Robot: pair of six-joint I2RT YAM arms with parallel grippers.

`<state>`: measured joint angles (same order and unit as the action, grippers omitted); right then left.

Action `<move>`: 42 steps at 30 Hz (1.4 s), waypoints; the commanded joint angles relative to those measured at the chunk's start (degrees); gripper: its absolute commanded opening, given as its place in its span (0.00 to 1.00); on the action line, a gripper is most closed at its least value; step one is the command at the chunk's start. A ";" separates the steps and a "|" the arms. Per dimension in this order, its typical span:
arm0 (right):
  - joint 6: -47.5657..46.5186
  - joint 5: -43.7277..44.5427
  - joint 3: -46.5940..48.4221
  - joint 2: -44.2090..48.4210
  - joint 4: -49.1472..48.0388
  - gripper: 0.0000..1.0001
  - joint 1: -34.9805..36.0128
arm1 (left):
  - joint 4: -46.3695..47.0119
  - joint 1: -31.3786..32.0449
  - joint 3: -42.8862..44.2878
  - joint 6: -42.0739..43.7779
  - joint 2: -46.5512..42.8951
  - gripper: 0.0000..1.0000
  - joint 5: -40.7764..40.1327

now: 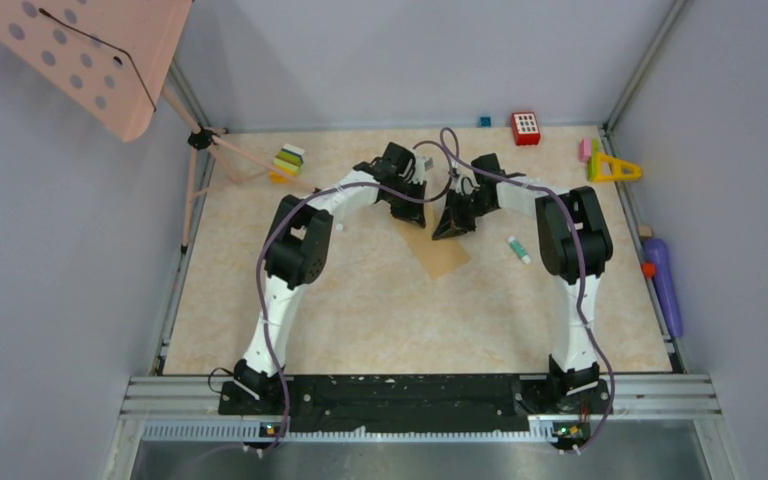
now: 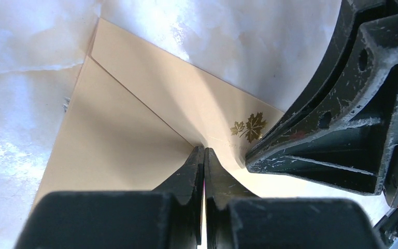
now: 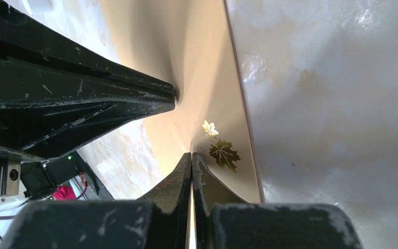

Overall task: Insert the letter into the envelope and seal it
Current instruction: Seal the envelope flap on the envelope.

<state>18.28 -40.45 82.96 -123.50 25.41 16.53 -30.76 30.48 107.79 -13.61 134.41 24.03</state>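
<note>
I had left gripper [image 2: 204, 151] and right gripper [image 3: 192, 155] both pinched shut on the envelope [image 2: 127, 137], so any uneven pull could have torn or creased it.

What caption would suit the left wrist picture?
Left gripper pinches the kraft envelope beside its gold maple-leaf mark, the right gripper's tip alongside.
</note>
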 commanded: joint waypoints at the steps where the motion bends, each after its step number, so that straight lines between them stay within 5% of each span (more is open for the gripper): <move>1: -0.46 4.23 1.34 -0.04 0.35 0.00 0.92 | -1.40 -0.69 -0.07 1.74 2.57 0.03 -5.18; 21: 0.17 5.99 6.55 -5.51 1.67 0.00 3.92 | -1.98 0.15 0.41 2.44 3.57 0.02 -4.49; 42: -4.50 5.38 -1.06 0.48 4.79 0.00 1.71 | -2.28 0.12 0.61 3.41 2.88 0.01 -5.95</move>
<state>17.12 -39.22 85.01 -124.33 26.46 18.48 -30.98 30.76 108.49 -12.05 134.63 22.92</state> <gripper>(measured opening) 0.002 0.022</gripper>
